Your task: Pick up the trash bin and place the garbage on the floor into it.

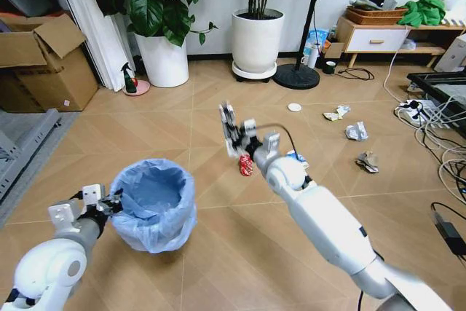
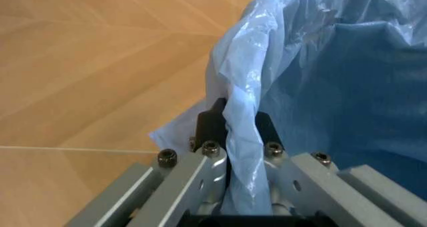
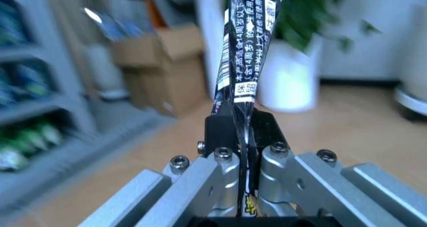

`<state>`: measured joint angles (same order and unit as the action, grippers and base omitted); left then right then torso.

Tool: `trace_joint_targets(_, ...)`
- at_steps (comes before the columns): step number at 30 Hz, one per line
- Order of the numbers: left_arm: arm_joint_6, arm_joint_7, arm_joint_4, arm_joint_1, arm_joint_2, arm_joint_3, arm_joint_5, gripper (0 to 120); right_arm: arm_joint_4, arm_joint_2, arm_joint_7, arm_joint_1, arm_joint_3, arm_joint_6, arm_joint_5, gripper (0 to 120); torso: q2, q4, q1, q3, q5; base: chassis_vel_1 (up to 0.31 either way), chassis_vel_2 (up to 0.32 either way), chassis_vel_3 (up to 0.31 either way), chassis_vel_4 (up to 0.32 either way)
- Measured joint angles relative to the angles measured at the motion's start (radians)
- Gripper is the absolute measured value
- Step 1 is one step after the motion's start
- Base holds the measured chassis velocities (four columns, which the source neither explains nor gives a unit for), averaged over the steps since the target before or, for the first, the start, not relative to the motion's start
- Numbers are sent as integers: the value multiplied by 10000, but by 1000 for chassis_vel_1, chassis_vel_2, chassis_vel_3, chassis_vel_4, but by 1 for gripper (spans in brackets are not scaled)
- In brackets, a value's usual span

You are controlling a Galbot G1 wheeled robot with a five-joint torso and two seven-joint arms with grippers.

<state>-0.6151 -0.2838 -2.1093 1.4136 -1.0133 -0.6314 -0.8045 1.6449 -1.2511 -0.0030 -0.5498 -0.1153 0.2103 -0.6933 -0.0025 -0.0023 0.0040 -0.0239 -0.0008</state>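
Note:
The trash bin (image 1: 153, 205), lined with a light-blue bag (image 2: 320, 77), stands on the floor (image 1: 218, 238) at lower left. My left gripper (image 1: 109, 205) (image 2: 235, 118) is shut on its left rim, pinching the bag. My right gripper (image 1: 239, 138) (image 3: 242, 124) hangs in the air right of the bin, shut on a long printed wrapper (image 1: 228, 116) (image 3: 247, 42) that sticks up from the fingers. Below it lies a red can (image 1: 246, 164). A blue-and-white carton (image 1: 297, 158) is partly hidden by the right arm. A white disc (image 1: 294, 107) and paper wads (image 1: 336, 113) (image 1: 357, 132) (image 1: 368, 162) lie farther right.
Two big white plant pots (image 1: 164, 60) (image 1: 257, 40) and a fan base (image 1: 296, 76) stand at the back. A cardboard box (image 1: 44, 63) and a grey rack (image 1: 22, 151) are on the left. Cables and a power strip (image 1: 415, 111) run along the right.

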Motion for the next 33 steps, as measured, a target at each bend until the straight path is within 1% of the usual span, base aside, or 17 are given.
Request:
trace_joint_targets(2, -17, -29, 61, -211, 103, 505, -25, 0, 420, -94, 0, 303, -472, -193, -445, 0, 0, 2, 0, 0, 0, 0, 0, 0, 0)
trace_joint_targets(4, -19, -38, 75, -267, 130, 646, -30, 0, 568, -128, 5, 387, -640, -237, -581, 0, 0, 1, 0, -1, -1, 0, 0, 0, 0)
trace_joint_targets(8, -79, -74, 77, -450, 273, 1150, -183, 0, 1289, -111, -8, 521, -1539, -340, -1068, 0, 0, 3, 0, 0, -1, 0, 0, 0, 0)
trace_joint_targets(9, -79, -74, 77, -450, 273, 1150, -183, 0, 1289, -111, -8, 521, -1539, -340, -1068, 0, 0, 3, 0, 0, -1, 0, 0, 0, 0)
trace_joint_targets(12, -134, -69, 45, -505, 390, 1338, -305, 0, 1726, 261, -60, 430, -2093, -360, -1194, 0, 0, 2, 0, 0, 0, 0, 0, 0, 0)
trace_joint_targets(13, -160, -54, 45, -542, 426, 1359, -353, 0, 1860, 565, -177, 364, -2328, -372, -1190, 0, 0, 2, 0, 0, 0, 0, 0, 0, 0)
trace_joint_targets(14, -160, -54, 45, -542, 426, 1359, -353, 0, 1860, 565, -177, 364, -2328, -372, -1190, 0, 0, 2, 0, 0, 0, 0, 0, 0, 0)
trace_joint_targets(17, -193, -48, 45, -655, 453, 1349, -502, 0, 1888, 1078, -473, 210, -2585, -487, -836, 0, 0, -2, 0, 0, -1, 0, 0, 0, 0)
trace_joint_targets(20, -207, -51, 44, -701, 473, 1301, -582, 0, 1904, 1205, -515, 114, -2659, -508, -712, 0, 0, -2, 0, 0, 0, 0, 0, 0, 0)
trace_joint_targets(25, -215, -59, 39, -719, 480, 1246, -631, 0, 1876, 1195, -532, 12, -2861, -586, -470, 0, 0, 2, 0, 0, 0, 0, 0, 0, 0)
trace_joint_targets(33, -240, -81, -51, -684, 501, 1097, -711, 0, 1641, 1134, -550, -203, -3090, -783, 140, 0, 0, 1, 0, 0, 0, 0, 0, 0, 0)
